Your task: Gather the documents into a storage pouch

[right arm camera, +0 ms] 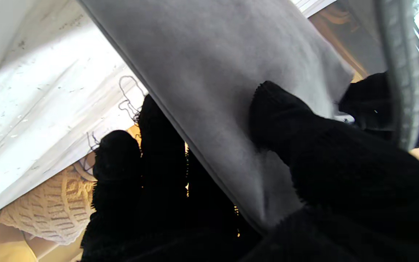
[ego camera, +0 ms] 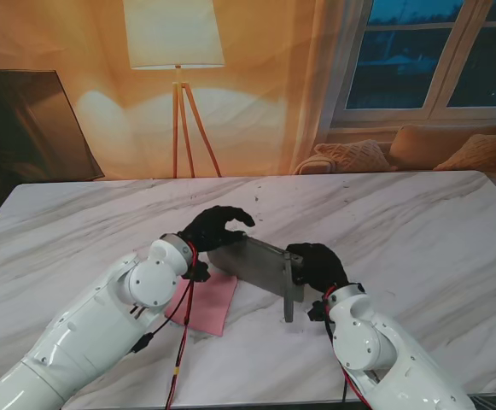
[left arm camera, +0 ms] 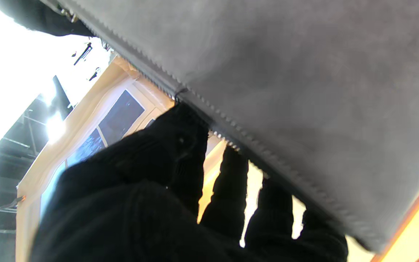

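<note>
A grey pouch [ego camera: 258, 266] is held up off the marble table [ego camera: 401, 222], in my black-gloved right hand. My left hand [ego camera: 216, 229] is opening at its left end, without gripping it. My right hand [ego camera: 316, 263] pinches the right end: its thumb [right arm camera: 286, 120] presses one face of the pouch [right arm camera: 224, 91] and its fingers [right arm camera: 158, 145] the other. A pink document [ego camera: 205, 303] lies flat on the table under my left wrist, nearer to me than the pouch.
A grey strap or tab [ego camera: 289, 306] hangs from the pouch's right end toward the table. A floor lamp [ego camera: 175, 51] and a sofa with cushions [ego camera: 418, 149] stand beyond the table's far edge.
</note>
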